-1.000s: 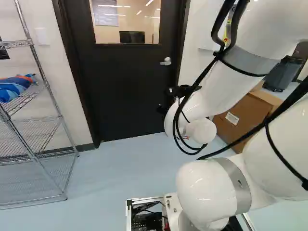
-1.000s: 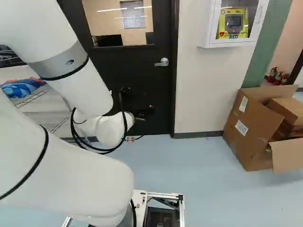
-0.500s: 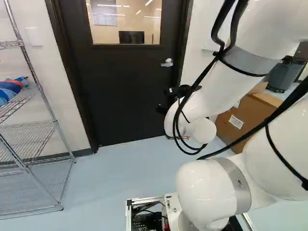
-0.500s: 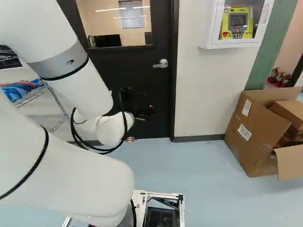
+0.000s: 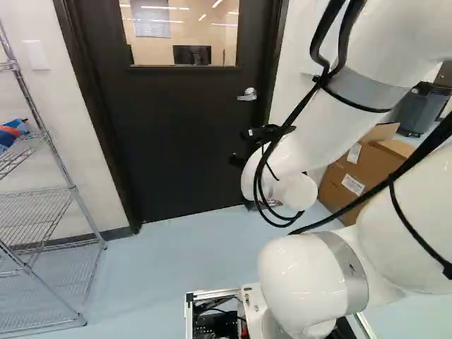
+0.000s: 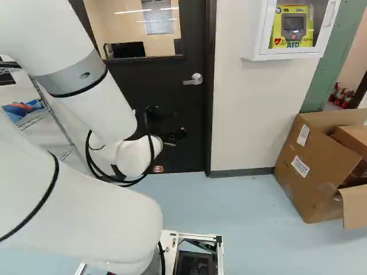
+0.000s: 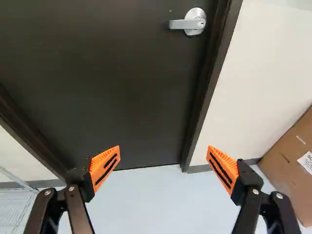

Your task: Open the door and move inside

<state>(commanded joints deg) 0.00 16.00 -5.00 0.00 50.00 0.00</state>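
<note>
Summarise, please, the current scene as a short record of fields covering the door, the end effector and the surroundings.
door: dark door, closed, window in its upper part
handle: silver lever, about level, untouched
end effector: black gripper with orange pads, open, gripping nothing
left base view, left side: wire rack holding a blue bundle
right base view, right side: white wall cabinet with a yellow device; open cardboard box on the floor
task state: door not yet opened
</note>
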